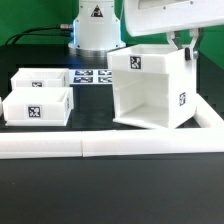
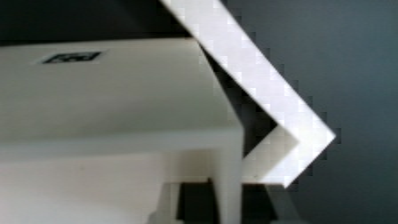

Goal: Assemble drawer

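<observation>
The arm's base (image 1: 93,28), at twelve o'clock in the exterior view, is a rounded white column bearing a black triangular mark (image 1: 93,11). At two o'clock sits a smooth white link (image 1: 170,14). The fingers (image 2: 192,205) are dark, blocky.

Black table (image 1: 92,120), carrying:
- rear drawer box (image 1: 42,79) and front drawer box (image 1: 37,108), white, close together at the exterior view's left
- open-fronted case (image 1: 152,90), white, at the right
- marker board (image 1: 95,76), lying flat behind
- white rail (image 1: 110,146) along the front

Exterior frontal, wrist close, both on case (image 1: 150,90)
</observation>
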You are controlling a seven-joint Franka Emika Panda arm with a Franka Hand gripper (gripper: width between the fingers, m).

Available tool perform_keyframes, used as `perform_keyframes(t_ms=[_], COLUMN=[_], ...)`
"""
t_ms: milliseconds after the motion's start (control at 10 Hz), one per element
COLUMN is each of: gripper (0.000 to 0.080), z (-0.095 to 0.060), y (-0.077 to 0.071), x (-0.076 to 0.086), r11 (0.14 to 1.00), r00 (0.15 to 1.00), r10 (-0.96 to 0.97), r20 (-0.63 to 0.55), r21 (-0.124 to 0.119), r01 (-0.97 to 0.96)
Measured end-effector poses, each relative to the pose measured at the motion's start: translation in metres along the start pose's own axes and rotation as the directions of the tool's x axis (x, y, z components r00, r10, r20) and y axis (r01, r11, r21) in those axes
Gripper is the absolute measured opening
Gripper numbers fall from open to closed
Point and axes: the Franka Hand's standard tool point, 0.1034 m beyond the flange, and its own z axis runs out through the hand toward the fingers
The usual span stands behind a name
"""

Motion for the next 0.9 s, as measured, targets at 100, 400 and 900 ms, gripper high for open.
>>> perform_keyframes(t_ms=[100, 400, 900], gripper=[0.0041, 0.0041, 0.0041], z=[0.0007, 0.0011, 0.0024], y=[0.001, -0.0015, -0.0007], x=[-0.0002, 0.0016, 0.0003], r11=[0.995, 0.957, 0.857], r00=[0.995, 0.956, 0.856], r10=[0.096, 0.291, 0.515], r20=[0.008, 0.022, 0.052], r21=[-0.007, 0.009, 0.007], r01=[-0.096, -0.291, -0.516])
